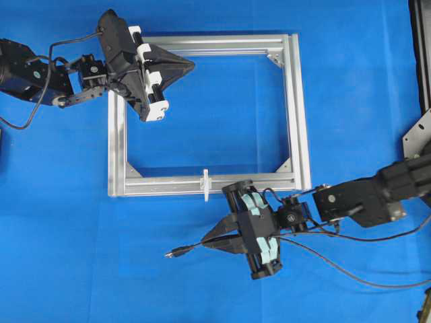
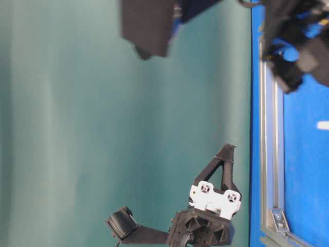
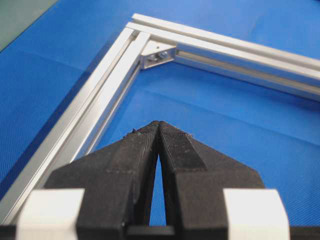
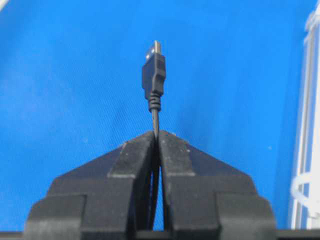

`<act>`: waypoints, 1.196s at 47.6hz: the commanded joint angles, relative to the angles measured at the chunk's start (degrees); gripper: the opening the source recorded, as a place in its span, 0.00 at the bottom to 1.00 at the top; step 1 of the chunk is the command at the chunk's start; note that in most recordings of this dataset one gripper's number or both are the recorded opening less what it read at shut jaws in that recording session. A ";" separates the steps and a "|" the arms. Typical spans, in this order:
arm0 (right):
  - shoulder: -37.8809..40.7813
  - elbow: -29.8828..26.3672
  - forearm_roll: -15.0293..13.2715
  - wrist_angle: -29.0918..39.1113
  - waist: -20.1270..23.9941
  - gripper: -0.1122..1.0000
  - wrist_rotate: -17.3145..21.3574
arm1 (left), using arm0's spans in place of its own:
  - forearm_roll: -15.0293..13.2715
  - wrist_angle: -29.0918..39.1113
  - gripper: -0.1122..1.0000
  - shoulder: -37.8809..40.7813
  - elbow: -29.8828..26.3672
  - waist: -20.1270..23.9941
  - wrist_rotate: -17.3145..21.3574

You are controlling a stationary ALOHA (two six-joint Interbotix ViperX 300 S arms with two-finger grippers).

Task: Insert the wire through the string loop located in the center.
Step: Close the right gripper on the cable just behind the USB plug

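My right gripper [image 1: 205,243] is shut on the wire [image 1: 188,249], a thin black cable whose metal-tipped plug [image 1: 172,254] sticks out to the left, just in front of the frame's near bar. In the right wrist view the plug [image 4: 153,72] stands straight ahead of the closed gripper [image 4: 157,133]. The string loop [image 1: 205,185] is a small white upright sliver on the middle of the near bar, behind and right of the plug. It shows faintly at the right edge of the right wrist view [image 4: 305,187]. My left gripper [image 1: 192,64] is shut and empty over the frame's far bar [image 3: 158,123].
The silver aluminium frame [image 1: 296,114] lies as a rectangle on the blue cloth, with corner brackets [image 3: 157,54]. The wire's loose length [image 1: 350,272] trails right across the cloth under the right arm. Dark equipment [image 1: 421,47] stands at the right edge.
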 commanded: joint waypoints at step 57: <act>-7.03 -0.44 -0.09 5.27 0.53 0.08 -0.09 | 0.18 -0.18 0.10 -1.67 -0.35 -0.09 -0.18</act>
